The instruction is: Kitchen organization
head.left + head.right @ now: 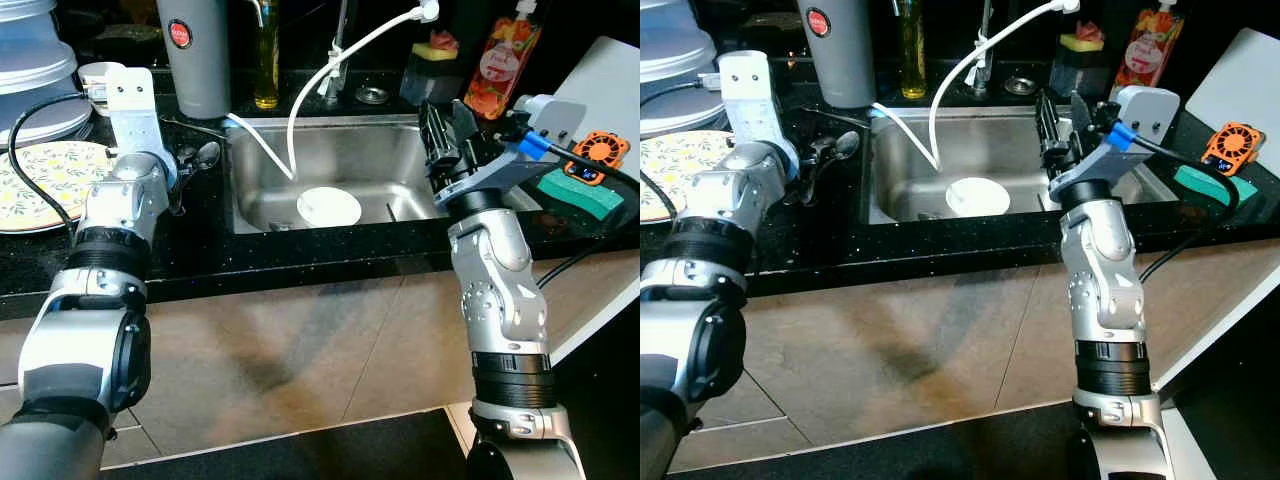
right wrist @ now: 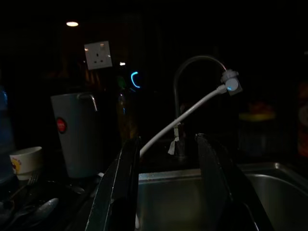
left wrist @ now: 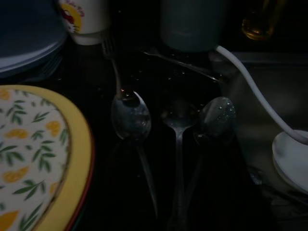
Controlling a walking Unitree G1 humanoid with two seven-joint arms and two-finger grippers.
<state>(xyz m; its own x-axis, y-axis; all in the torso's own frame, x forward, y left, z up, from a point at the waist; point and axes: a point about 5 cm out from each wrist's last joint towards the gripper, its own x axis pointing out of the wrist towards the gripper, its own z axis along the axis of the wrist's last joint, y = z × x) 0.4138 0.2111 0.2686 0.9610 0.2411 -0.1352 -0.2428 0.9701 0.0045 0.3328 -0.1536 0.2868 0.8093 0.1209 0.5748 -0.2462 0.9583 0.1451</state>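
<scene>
Lengthwise, spoons (image 3: 175,144) (three) lie parallel — bowls toward cup (image 3: 83,19).

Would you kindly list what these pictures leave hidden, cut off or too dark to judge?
- Left gripper: hidden behind its own wrist in the eye views.
- Three metal spoons: handle ends lost in darkness, left wrist view.
- Yellow-rimmed floral plate: cut off by the left edge, left eye view.
- Red pump bottle: label too small to read.
</scene>
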